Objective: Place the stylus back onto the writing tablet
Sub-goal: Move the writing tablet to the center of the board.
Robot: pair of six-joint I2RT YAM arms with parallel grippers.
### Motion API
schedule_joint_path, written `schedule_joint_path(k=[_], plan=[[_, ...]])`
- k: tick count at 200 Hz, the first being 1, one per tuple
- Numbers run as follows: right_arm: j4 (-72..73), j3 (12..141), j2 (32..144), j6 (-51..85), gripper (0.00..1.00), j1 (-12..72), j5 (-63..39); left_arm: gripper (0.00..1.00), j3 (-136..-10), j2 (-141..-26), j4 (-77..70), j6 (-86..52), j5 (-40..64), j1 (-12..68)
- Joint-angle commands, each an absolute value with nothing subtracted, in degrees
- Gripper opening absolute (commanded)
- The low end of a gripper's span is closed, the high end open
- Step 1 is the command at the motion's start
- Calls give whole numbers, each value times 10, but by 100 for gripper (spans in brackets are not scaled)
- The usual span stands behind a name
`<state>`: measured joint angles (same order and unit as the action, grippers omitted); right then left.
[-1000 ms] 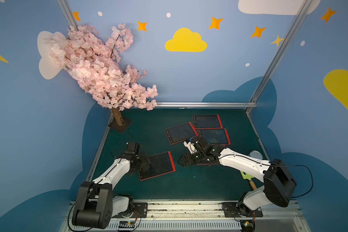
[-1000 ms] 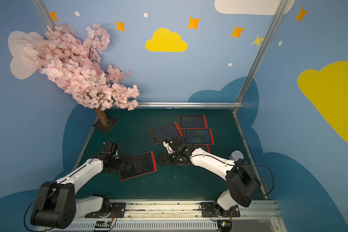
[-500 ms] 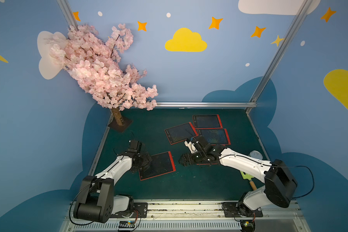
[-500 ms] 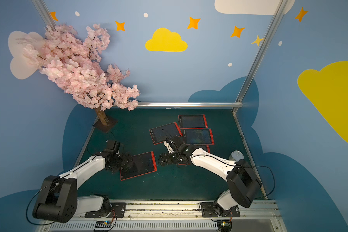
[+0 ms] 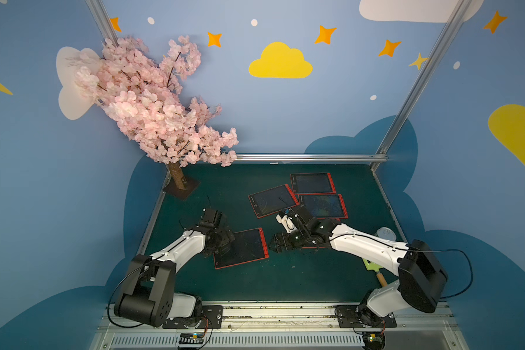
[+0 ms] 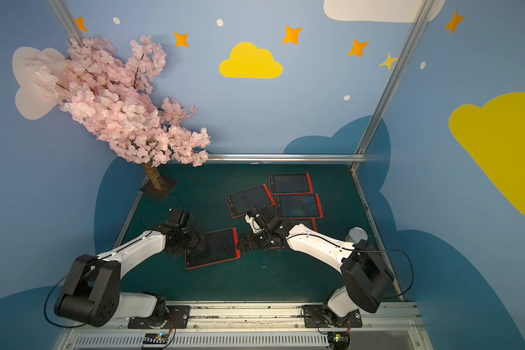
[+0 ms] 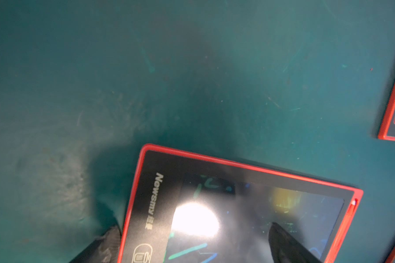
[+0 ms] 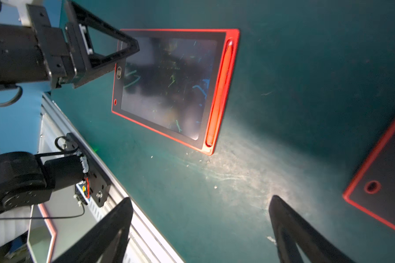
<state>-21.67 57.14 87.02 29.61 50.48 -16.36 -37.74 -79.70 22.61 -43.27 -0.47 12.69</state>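
Sitting flush along one edge of the tablet (image 8: 169, 86): stylus (image 8: 219, 91). Left gripper (image 7: 192, 248) spread, straddling the opposite edge, one finger over the screen (image 7: 306, 209), one off on the mat (image 7: 192, 68). Right gripper (image 8: 203, 230) spread, empty, over bare mat between this tablet and a second tablet (image 8: 385, 182).

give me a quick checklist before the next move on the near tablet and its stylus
1. Stylus seated in the side slot of the near tablet: ok, it lies full length in the groove.
2. Right gripper empty: ok, open over the mat, nothing between its fingers.
3. Left gripper open: ok.
4. Left fingers free of the tablet: cannot tell; one is over the screen, one beside the edge.
5. Tablet flat on the mat: ok.
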Motion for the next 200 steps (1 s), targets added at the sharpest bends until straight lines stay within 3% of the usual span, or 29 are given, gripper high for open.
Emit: schedule_joint_path(k=[1,51,200], plan=[[-204,575,893,295,91,522,-202,99,-351,-838,164,-441,114,146],[-162,574,927,332,91,557,-212,99,-343,-862,114,-486,129,182],[-93,519,960,385,92,562,-222,99,-398,-955,8,-590,148,275]])
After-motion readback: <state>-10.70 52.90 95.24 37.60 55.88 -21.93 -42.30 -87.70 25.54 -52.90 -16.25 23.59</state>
